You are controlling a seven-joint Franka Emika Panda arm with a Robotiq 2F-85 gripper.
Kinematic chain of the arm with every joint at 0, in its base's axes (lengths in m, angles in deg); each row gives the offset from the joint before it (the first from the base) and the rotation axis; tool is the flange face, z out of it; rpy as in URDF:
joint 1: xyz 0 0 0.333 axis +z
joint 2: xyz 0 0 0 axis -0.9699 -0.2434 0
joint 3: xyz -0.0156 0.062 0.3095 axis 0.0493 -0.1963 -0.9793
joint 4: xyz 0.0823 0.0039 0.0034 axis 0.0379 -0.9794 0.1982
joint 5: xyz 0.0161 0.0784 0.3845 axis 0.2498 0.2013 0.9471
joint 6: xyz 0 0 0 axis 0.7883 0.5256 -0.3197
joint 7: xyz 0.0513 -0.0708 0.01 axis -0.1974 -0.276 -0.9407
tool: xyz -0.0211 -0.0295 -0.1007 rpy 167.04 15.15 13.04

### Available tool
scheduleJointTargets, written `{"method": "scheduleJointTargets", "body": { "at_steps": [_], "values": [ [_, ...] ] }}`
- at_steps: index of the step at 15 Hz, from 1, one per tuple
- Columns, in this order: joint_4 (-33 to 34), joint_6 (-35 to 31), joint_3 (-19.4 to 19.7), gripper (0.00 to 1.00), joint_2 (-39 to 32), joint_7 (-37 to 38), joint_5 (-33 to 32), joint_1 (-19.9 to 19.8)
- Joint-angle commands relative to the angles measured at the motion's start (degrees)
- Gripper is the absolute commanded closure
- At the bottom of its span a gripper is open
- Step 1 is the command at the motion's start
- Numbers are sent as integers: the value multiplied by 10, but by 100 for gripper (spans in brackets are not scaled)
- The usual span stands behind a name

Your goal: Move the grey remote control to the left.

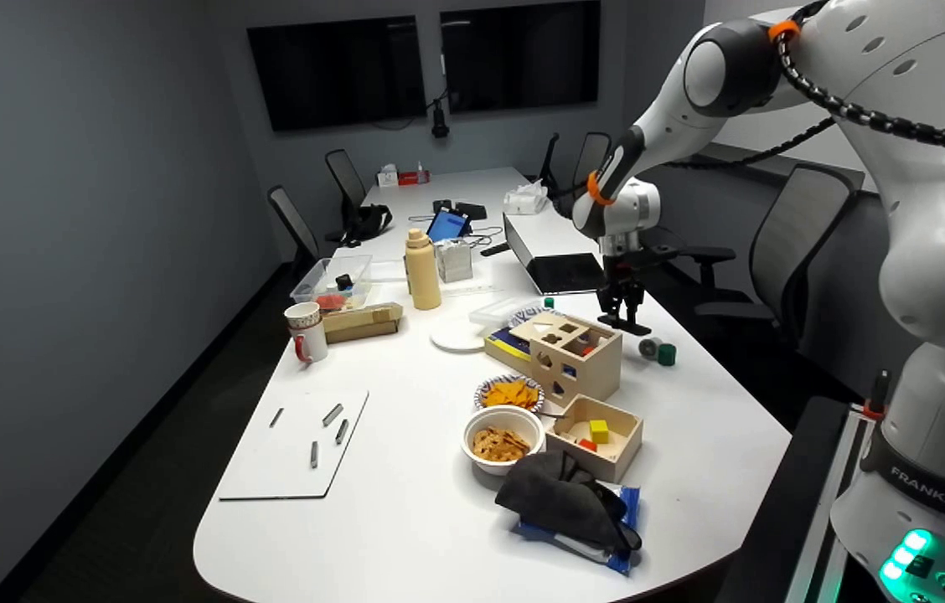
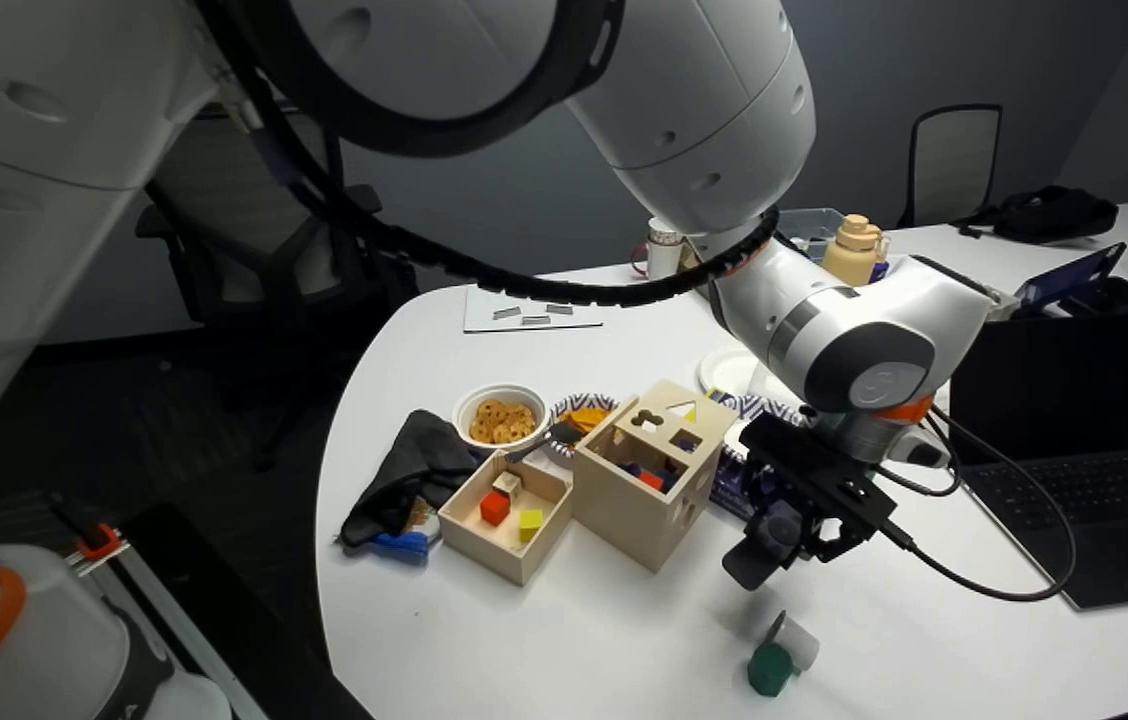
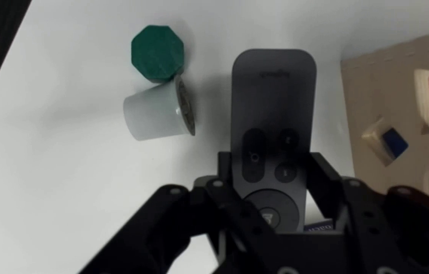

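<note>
The hand (image 3: 269, 167) is closed across the width of the grey remote control (image 3: 273, 114), which appears suspended above the tabletop (image 3: 85, 190). In the wrist view, a wooden box (image 3: 393, 99) stands just to its right, a white pod (image 3: 155, 112) and green block (image 3: 157, 52) near its left. Judged risks: low sideways travel may strike these; contact at the remote control's free end could pivot it in the grip.

The room is rather dim, with plain grey walls (image 1: 104, 184) and a dark floor (image 1: 137, 502). On the far wall hang two black screens (image 1: 338, 74), side by side. A long white table (image 1: 405, 519) (its corners are rounded) fills the middle, and office chairs (image 1: 801, 226) with mesh backs stand along both its sides.
</note>
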Motion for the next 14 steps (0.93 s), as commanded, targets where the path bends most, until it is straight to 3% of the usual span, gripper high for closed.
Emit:
{"method": "scheduleJointTargets", "body": {
  "at_steps": [1,14],
  "values": [
    [-76,12,16,73,72,34,13,11],
    [-312,-29,30,73,191,88,78,39]
  ]
}}
